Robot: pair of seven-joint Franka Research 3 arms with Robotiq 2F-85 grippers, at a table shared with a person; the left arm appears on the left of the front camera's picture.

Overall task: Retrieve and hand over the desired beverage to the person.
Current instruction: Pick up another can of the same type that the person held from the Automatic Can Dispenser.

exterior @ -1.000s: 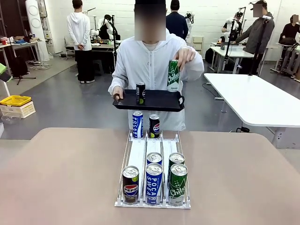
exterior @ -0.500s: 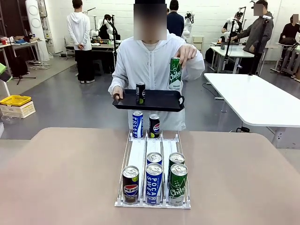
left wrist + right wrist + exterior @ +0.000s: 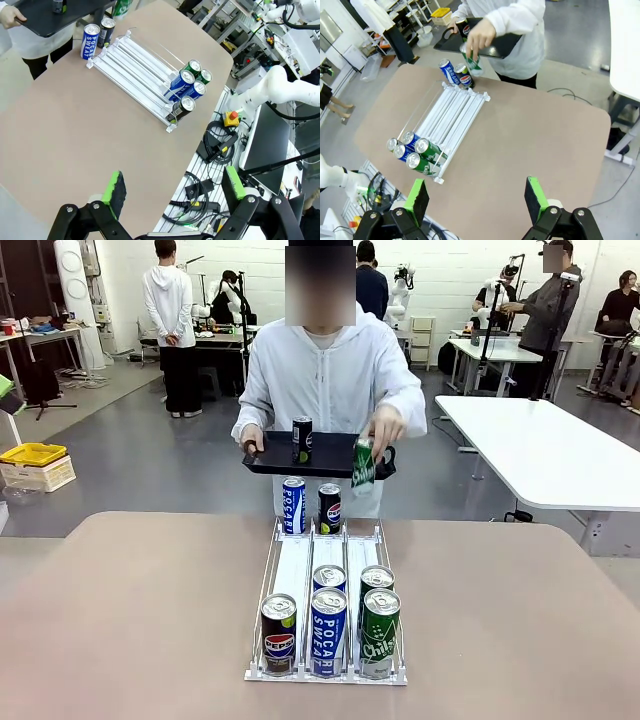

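Across the table, front view, the person (image 3: 330,380) holds a tilted green can (image 3: 364,462) by the tray (image 3: 270,462) above the rack (image 3: 291,575); left wrist, left gripper (image 3: 174,187) gapes empty; right wrist, right gripper (image 3: 476,198) likewise, so reaching early could strike the person.

We see the person (image 3: 330,370) in a white hooded zip jacket standing at the table's twelve o'clock. One hand (image 3: 250,443) grips the nine o'clock end of a flat black tray (image 3: 270,455), held level. A black can (image 3: 301,439) stands upright on it. The other hand (image 3: 385,427) holds a green Chilsung can (image 3: 364,462), tilted, at the tray's four o'clock edge.
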